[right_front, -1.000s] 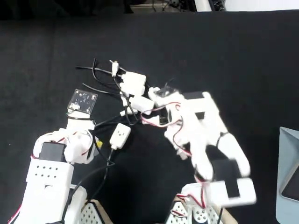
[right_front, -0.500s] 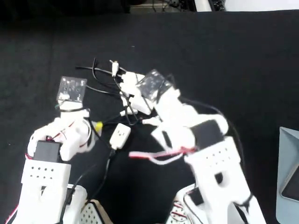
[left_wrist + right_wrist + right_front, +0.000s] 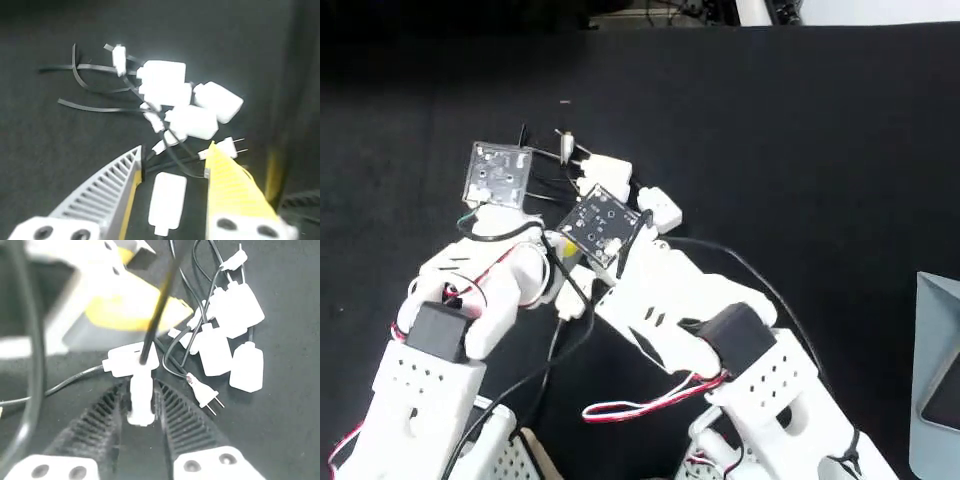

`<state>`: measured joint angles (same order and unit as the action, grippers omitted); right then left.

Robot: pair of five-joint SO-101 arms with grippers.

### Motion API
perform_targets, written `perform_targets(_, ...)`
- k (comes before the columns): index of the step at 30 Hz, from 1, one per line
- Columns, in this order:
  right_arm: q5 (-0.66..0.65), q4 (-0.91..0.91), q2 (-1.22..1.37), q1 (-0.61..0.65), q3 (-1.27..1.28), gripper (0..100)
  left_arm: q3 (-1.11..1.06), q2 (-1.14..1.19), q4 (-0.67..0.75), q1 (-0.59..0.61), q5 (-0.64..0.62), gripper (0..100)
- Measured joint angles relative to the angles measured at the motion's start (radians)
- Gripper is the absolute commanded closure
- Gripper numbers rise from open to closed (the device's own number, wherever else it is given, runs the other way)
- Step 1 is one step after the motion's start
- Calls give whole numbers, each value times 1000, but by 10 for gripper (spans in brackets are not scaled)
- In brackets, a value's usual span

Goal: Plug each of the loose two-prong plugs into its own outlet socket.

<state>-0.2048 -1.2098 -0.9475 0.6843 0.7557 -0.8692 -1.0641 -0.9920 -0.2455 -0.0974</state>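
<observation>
Right claw (image 3: 140, 386) is narrow, pinching the outlet socket (image 3: 141, 404) above the worktop (image 3: 800, 150), while left claw (image 3: 175, 146) gapes wide with the loose two-prong plug (image 3: 231, 146) just beside its yellow tip, so I'd steady the socket and grab the plug by its body, clear of the black cables (image 3: 90, 85).

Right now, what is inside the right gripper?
A white plastic piece lies inside the right gripper. A black cable crosses in front of its far end and covers part; its underside is hidden.

Dim overall, harsh glare — whites blown out
</observation>
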Motion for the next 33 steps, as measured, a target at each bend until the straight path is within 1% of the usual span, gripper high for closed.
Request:
perform_targets(2,2,3,-3,0,0,987,20,0,-5,-28,0,788)
perform_targets(7,2,32,-3,2,26,987,63,0,-69,-89,-8,786)
perform_targets(10,2,34,-3,2,31,987,64,0,-75,-89,-8,786)
perform_targets(12,2,37,-3,-6,31,987,64,0,-80,-66,-8,786)
perform_targets(17,34,44,-3,-130,31,987,64,0,-89,64,-8,785)
perform_targets(19,55,68,-3,-192,49,987,64,11,-127,106,25,785)
perform_targets(23,81,158,-3,-295,129,987,64,83,-265,103,124,785)
perform_targets(25,100,193,-3,-348,147,987,64,149,-307,103,166,785)
perform_targets(28,124,221,-3,-404,147,987,64,265,-318,66,209,785)
perform_targets(33,138,229,-3,-445,147,987,64,422,-302,-66,210,785)
